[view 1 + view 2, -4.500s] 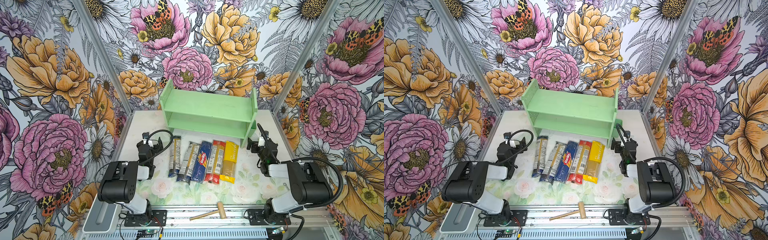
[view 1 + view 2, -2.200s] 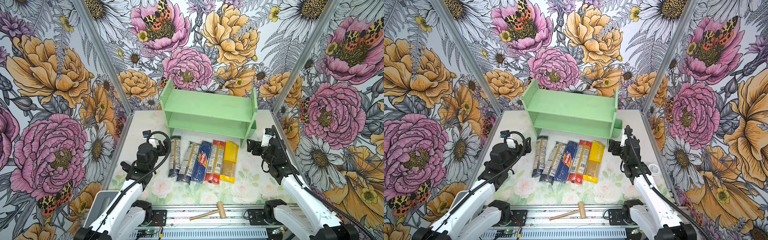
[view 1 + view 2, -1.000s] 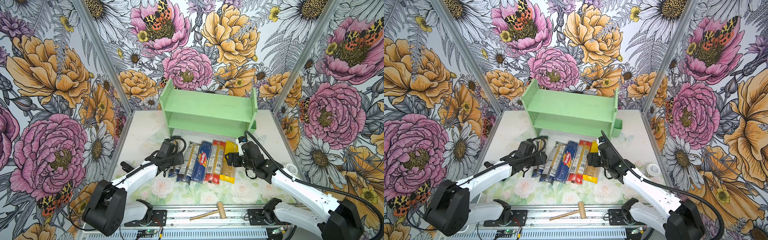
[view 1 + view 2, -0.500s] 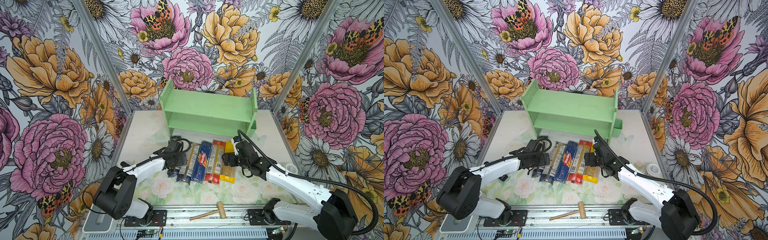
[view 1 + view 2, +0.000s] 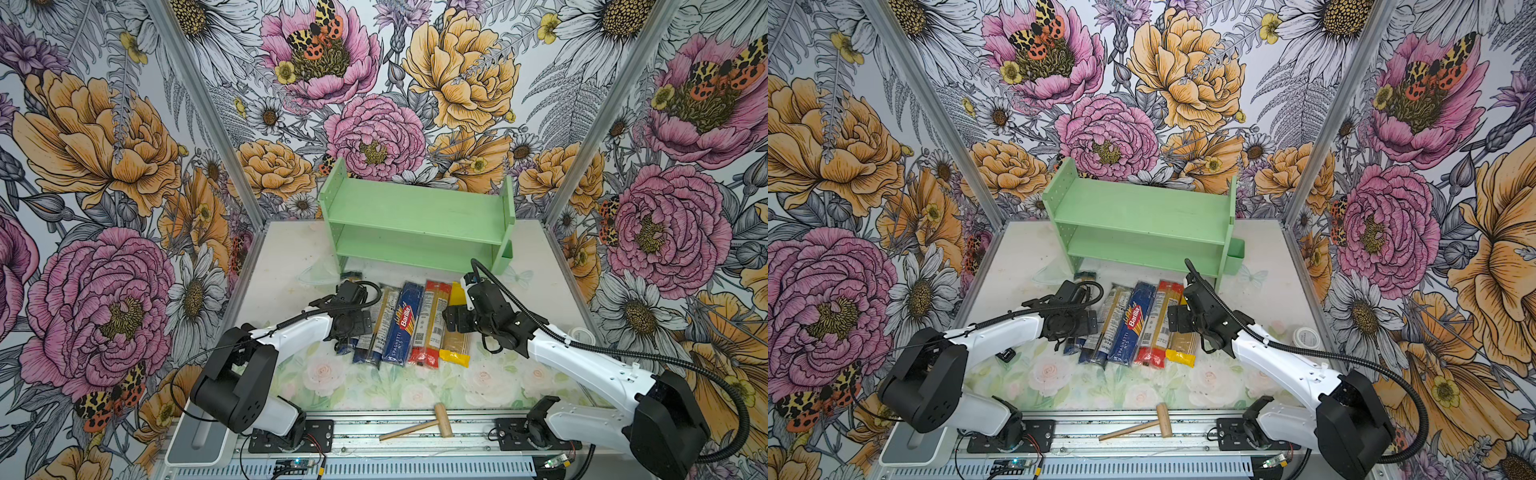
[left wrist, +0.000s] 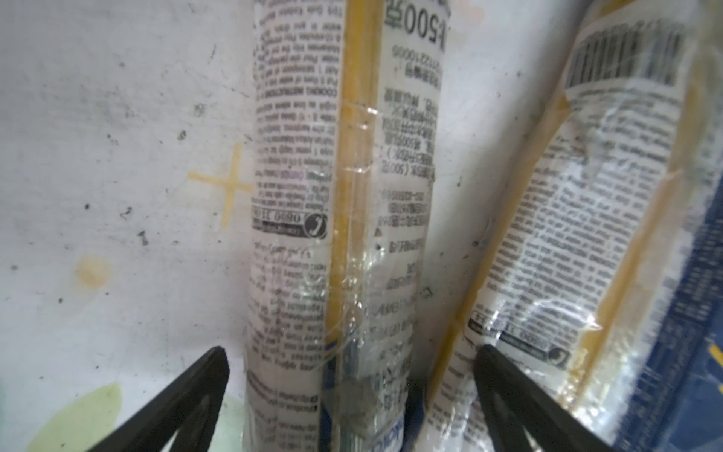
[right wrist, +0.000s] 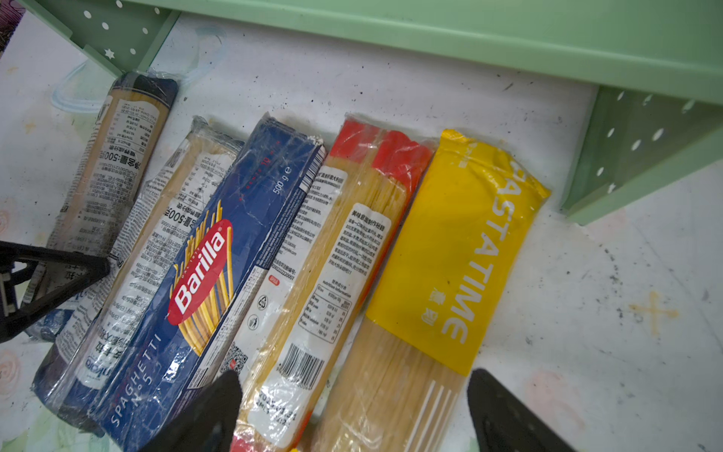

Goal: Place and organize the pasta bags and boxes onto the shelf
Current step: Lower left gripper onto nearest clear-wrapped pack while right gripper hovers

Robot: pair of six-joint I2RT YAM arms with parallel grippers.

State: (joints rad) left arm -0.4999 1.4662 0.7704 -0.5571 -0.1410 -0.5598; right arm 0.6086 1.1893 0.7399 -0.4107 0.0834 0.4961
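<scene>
The mint-green shelf stands empty at the back. In front of it several pasta packs lie side by side: a clear blue-ended bag, a second clear bag, the dark blue Barilla box, a red-ended bag and a yellow bag. My left gripper is open, low over the leftmost bag, one finger on each side of it. My right gripper is open, spanning the red-ended and yellow bags.
A small wooden mallet lies on the front rail. A white round lid-like object sits on the table at the right. A green cup hangs on the shelf's right panel. Floral walls close in on three sides.
Both arms have swung in from the table's sides over the row of packs, and the left one has come down. The packs lie where they were.
</scene>
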